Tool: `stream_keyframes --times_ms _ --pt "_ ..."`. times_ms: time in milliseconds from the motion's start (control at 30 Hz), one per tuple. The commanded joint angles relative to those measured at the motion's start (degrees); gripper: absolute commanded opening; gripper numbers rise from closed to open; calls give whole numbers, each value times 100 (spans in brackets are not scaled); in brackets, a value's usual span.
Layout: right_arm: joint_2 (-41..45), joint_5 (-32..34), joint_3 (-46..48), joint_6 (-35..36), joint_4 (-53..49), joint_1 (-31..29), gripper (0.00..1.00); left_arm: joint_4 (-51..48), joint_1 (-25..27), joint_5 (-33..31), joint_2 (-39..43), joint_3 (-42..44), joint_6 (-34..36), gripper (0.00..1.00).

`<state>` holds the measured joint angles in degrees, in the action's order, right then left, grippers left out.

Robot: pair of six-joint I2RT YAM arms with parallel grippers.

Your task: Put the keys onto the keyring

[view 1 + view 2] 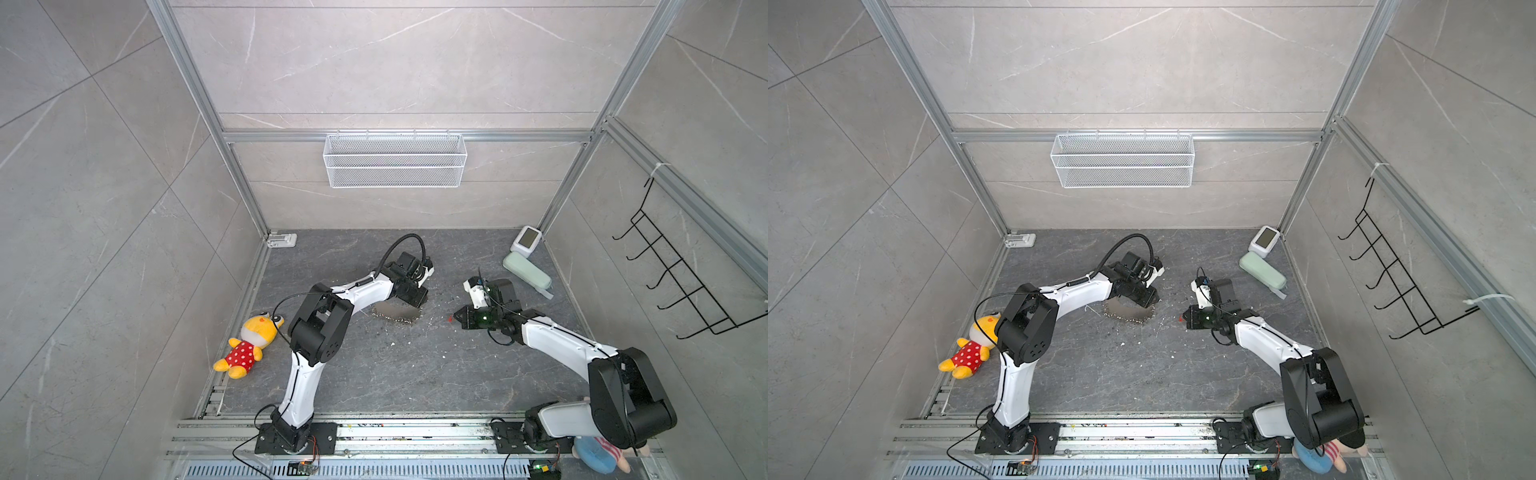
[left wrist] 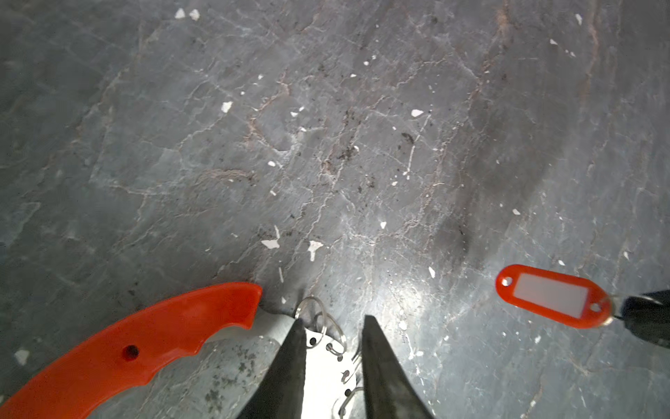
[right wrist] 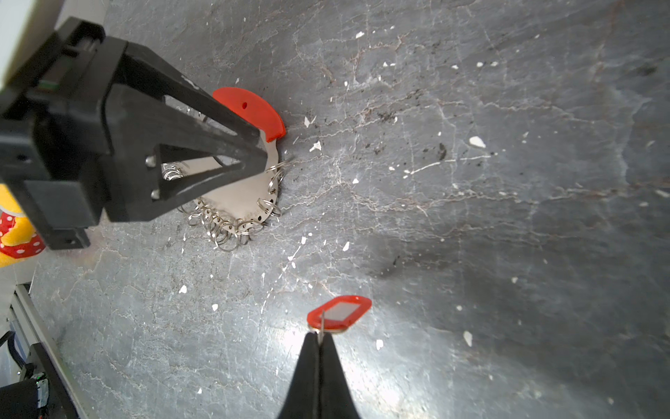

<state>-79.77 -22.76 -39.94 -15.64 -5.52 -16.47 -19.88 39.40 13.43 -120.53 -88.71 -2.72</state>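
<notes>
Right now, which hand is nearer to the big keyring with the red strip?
Left. The left hand sits right at the keyring, open over its ringed rim. The right hand is off to the side, clear of it, shut on the keys.

- The left arm (image 1: 301, 386) and right arm (image 1: 557, 338) share one build: glossy white link shells between bulky matte black joint housings.
- Each stands on a black base plate (image 1: 324, 436) on the aluminium rail (image 1: 415, 430).
- At the end of the left arm far from the rail, a thick black cable (image 1: 411, 235) loops.
- A small green light (image 1: 482, 319) glows on the right arm's black wrist.
- The left gripper (image 2: 333, 319) has black tapering fingers, open triangular frames with silver screws (image 3: 149, 161).
- The right gripper (image 3: 319, 335) has the same black wedges.
</notes>
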Motion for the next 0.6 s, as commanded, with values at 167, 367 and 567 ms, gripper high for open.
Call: stream_keyframes --times_ms 167,367,567 --pt "102 -68 100 -106 113 39 0 -362 187 -313 123 -121 -353 35" --pt "113 -79 92 -100 113 38 0 -453 256 -375 -3 -207 -342 33" --pt "129 -88 101 -88 116 47 0 -630 299 -489 -158 -389 -326 30"
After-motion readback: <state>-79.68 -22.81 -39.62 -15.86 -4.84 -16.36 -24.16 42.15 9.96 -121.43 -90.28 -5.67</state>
